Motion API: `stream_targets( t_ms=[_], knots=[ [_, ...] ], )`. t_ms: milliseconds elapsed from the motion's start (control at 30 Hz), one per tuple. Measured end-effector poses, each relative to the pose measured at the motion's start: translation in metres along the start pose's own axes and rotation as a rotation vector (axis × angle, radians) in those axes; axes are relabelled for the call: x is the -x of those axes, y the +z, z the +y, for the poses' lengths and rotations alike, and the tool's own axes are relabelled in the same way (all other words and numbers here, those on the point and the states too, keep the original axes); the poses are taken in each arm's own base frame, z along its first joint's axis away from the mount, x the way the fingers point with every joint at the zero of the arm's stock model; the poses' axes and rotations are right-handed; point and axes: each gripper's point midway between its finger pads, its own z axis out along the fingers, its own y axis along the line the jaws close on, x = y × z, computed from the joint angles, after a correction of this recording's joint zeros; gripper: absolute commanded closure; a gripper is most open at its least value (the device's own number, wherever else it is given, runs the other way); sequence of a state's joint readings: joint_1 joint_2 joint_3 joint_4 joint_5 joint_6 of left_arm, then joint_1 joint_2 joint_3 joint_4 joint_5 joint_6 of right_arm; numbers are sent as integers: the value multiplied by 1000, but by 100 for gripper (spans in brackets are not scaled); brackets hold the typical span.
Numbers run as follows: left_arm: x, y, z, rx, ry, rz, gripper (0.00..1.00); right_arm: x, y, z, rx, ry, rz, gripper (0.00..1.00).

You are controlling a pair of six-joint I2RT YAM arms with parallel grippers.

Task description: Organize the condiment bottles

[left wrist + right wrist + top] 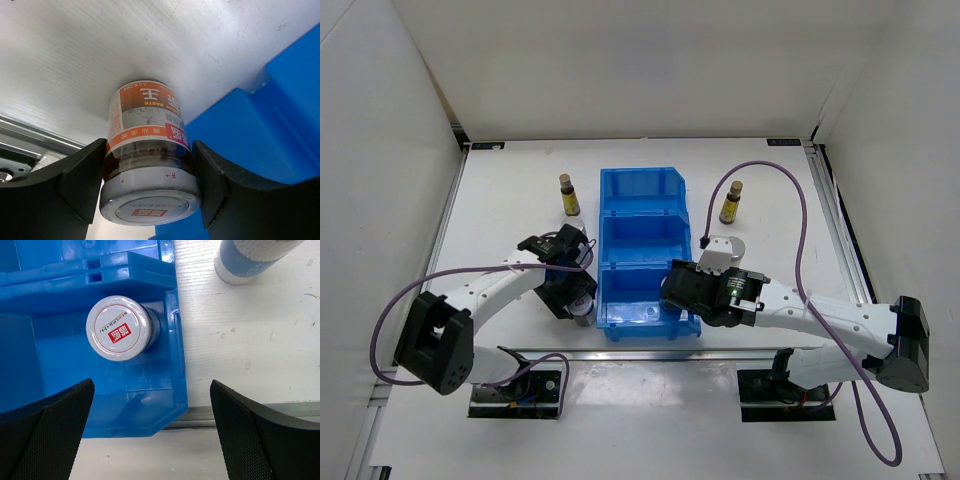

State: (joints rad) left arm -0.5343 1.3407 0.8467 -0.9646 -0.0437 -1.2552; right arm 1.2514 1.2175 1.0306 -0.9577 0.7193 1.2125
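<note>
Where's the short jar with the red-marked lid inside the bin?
Right wrist view: the jar stands in the blue plastic bin's nearest compartment, beside its right wall.

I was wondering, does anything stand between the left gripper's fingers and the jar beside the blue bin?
Nothing visible does. The jar stands directly between the left gripper's fingers, one on each side; whether they touch it I cannot tell. The blue bin lies beside it, not between.

bin (645, 205): mid-table
first jar (120, 327): in my bin's near compartment, right side
second jar (147, 165): in my left gripper (149, 150), left of bin
cylinder (250, 260): right of bin
left slim bottle (568, 195): far, left of bin
right slim bottle (731, 203): far, right of bin
</note>
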Motion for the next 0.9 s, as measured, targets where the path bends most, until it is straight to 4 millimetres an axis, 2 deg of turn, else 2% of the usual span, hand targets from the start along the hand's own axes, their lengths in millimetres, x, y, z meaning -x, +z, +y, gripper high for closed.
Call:
stream_targets(
  t_ms=[100, 133, 200, 233, 267, 467, 667, 800, 900],
  knots=[
    [-2, 0, 0, 1, -3, 10, 44, 0, 0, 0, 0, -1, 0, 0],
    [-2, 0, 0, 0, -3, 12, 53, 0, 0, 0, 0, -1, 0, 0],
    [-3, -1, 0, -3, -3, 14, 59, 0, 0, 0, 0, -2, 0, 0],
    [-3, -2, 0, -5, -2, 14, 68, 0, 0, 0, 0, -2, 0, 0],
    [-4, -2, 1, -8, -1, 14, 73, 0, 0, 0, 0, -2, 0, 0],
    [-5, -12, 8, -19, 3, 2, 89, 0, 0, 0, 0, -4, 0, 0],
    [3, -34, 20, -6, 15, -56, 89, 0, 0, 0, 0, -4, 0, 0],
    [12, -54, 15, -19, 28, -98, 89, 0, 0, 0, 0, -5, 0, 0],
    [23, -79, 8, -38, 43, -142, 89, 0, 0, 0, 1, -3, -1, 0]
  ],
)
